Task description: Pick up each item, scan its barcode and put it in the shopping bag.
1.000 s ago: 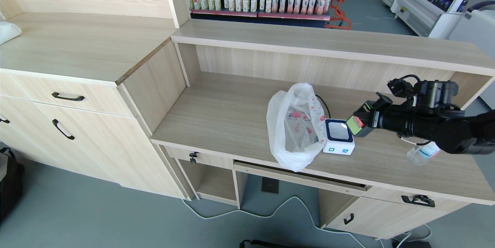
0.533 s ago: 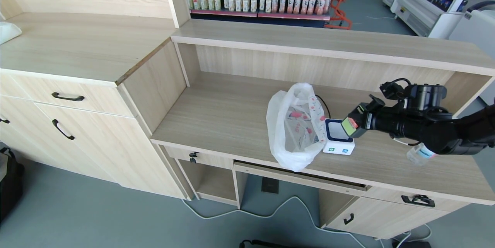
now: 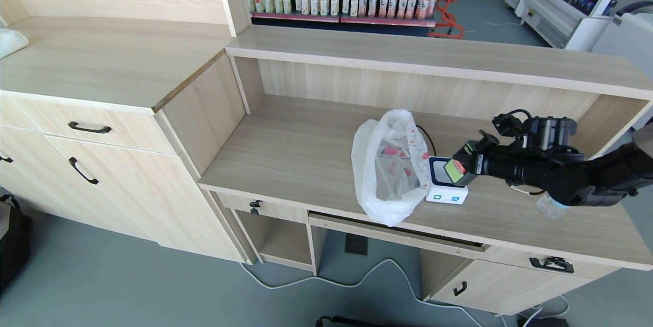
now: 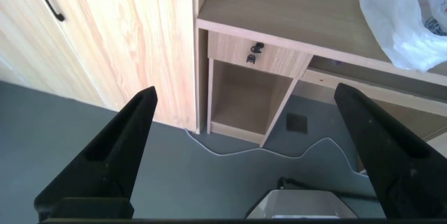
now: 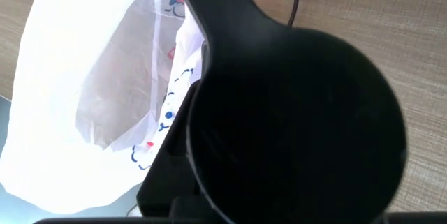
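Gripper (image 3: pixel 465 165), right, clamping item (image 3: pixel 453 171), over scanner (image 3: pixel 445 195)

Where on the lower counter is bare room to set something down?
Widest bare patch: lower counter between the cabinet side panel and the shopping bag. Crowded on the robot's right: scanner, right gripper holding a small box over it, bottle beyond.
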